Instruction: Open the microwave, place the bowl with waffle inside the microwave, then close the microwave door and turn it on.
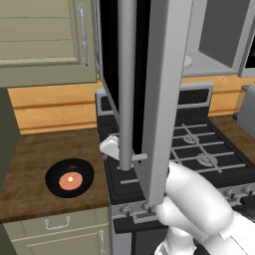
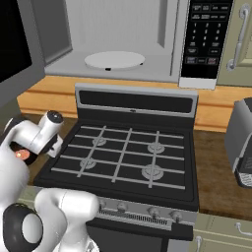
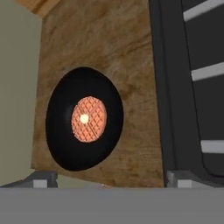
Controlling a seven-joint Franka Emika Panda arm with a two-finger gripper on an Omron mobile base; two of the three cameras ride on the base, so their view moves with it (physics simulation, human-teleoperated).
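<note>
The bowl with waffle point(image 1: 69, 178) is a shallow black bowl holding a round orange-red waffle. It rests on the wooden counter point(image 1: 50, 149) left of the stove. In the hand view the bowl with waffle point(image 3: 83, 118) lies below my gripper point(image 3: 111, 180), whose fingertips point(image 3: 41, 178) stand wide apart, open and empty, above its near rim. The microwave point(image 2: 123, 34) is open, showing its grey interior and a white turntable point(image 2: 114, 60). The microwave door point(image 1: 159, 89) hangs swung out, edge-on, with its vertical bar handle point(image 1: 126, 84) in front of my hand point(image 1: 110, 147).
The black stove point(image 2: 123, 152) with grates sits under the microwave, right of the bowl. An olive-green cabinet wall point(image 3: 17, 87) bounds the counter on the bowl's other side. A grey coffee machine stands on the right counter. The microwave's control panel point(image 2: 204, 37) is at the right.
</note>
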